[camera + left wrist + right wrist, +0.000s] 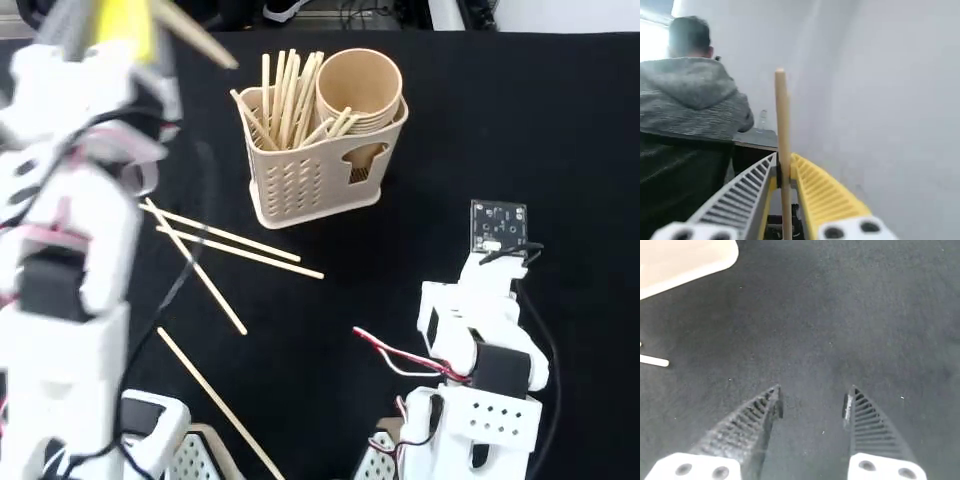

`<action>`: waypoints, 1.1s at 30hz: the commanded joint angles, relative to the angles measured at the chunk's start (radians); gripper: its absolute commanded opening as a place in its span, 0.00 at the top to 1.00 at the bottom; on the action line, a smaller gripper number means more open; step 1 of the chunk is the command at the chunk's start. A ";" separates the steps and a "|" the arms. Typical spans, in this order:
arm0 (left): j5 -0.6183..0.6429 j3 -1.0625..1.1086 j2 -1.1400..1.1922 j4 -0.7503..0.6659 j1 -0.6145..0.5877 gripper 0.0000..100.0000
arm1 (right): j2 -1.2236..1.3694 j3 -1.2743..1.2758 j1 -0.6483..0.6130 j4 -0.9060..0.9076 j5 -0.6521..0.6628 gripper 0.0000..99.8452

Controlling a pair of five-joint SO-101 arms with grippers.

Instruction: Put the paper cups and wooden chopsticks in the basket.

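Bare black cloth (470,130) lies open right of the basket (300,185); loose chopsticks (240,252) cross the ground to its left, and its mouth looks fairly crowded

Bright even light, faint shadows on table (470,130) — window (651,30) glare, left wrist view

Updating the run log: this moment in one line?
left gripper: shut on held chopstick | right gripper: open over table | basket: cups, stowed chopsticks | loose chopsticks: four on table

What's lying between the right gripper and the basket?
Nothing: the right wrist view shows bare black table from the right gripper to the corner of the basket; a chopstick tip lies off to one side.
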 commanded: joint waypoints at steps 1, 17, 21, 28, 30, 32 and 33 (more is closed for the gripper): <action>-0.133 0.018 0.057 -0.098 0.134 0.97 | -0.010 -0.030 0.021 -0.015 -0.009 0.79; -0.382 0.622 0.193 -0.442 0.200 0.97 | -0.010 -0.031 0.021 -0.017 -0.009 0.79; -0.132 0.607 0.164 -0.384 0.153 0.85 | -0.010 -0.031 0.021 -0.017 -0.009 0.79; 0.129 0.231 0.087 0.339 0.131 0.72 | -0.002 -0.028 0.021 -0.031 -0.005 0.79; 0.227 0.085 0.086 0.565 0.130 0.69 | -0.001 -0.028 0.023 -0.031 -0.003 0.79; 0.351 -0.070 0.098 0.767 0.090 0.67 | -0.001 -0.028 0.023 -0.031 -0.002 0.79; 0.430 -0.124 0.101 0.850 0.036 0.66 | -0.001 -0.028 0.023 -0.029 -0.002 0.79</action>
